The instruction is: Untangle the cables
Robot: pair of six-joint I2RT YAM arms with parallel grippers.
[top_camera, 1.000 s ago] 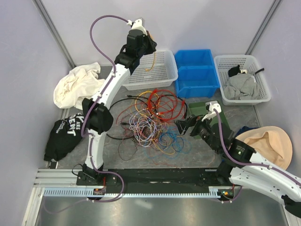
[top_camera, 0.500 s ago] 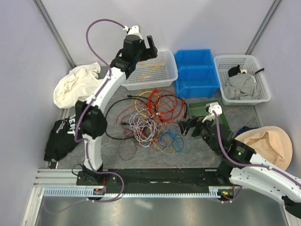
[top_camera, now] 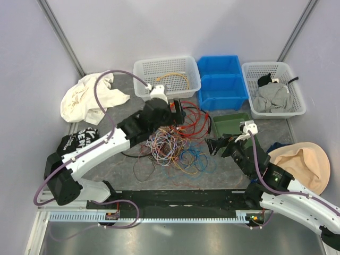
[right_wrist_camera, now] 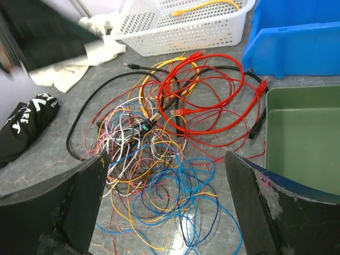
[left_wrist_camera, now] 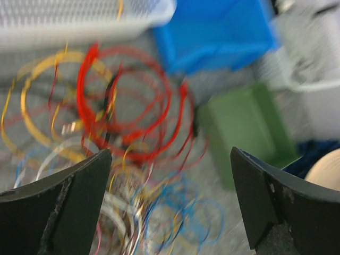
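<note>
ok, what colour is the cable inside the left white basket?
That cable is yellow; clearest in the right wrist view.

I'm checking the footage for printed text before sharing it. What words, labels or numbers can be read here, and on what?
"EVEN": white capitals on the black garment. This looks like part of a longer word, and the rest is lost in the folds.
Other white lettering on the same garment: too small and creased to read.
Nothing else in these views carries readable text.
</note>
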